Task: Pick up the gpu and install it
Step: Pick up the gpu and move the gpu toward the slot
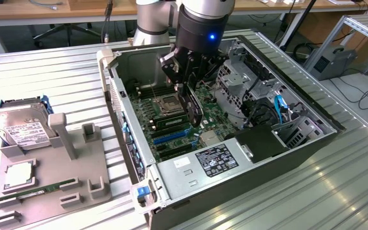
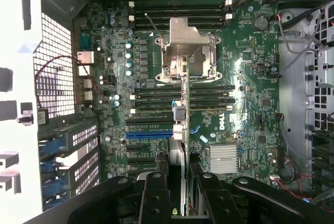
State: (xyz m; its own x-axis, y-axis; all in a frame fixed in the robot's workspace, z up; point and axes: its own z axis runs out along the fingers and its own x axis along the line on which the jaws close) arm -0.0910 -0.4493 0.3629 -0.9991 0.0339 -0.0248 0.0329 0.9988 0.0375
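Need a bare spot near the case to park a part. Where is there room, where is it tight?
Free: slatted table behind the hard drive, up to the case; also the table strip on the exterior view's right of the case. Tight: inside the case, where the gripper holds the gpu over the motherboard beside cables; the fixture's slots too.

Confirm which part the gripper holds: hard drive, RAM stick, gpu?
The gpu, clamped edge-on in the gripper over the motherboard; hard drive and RAM stick lie on the fixture.

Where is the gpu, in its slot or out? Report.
Out: the gpu hangs edge-on in the gripper above the motherboard; the blue slot is empty.
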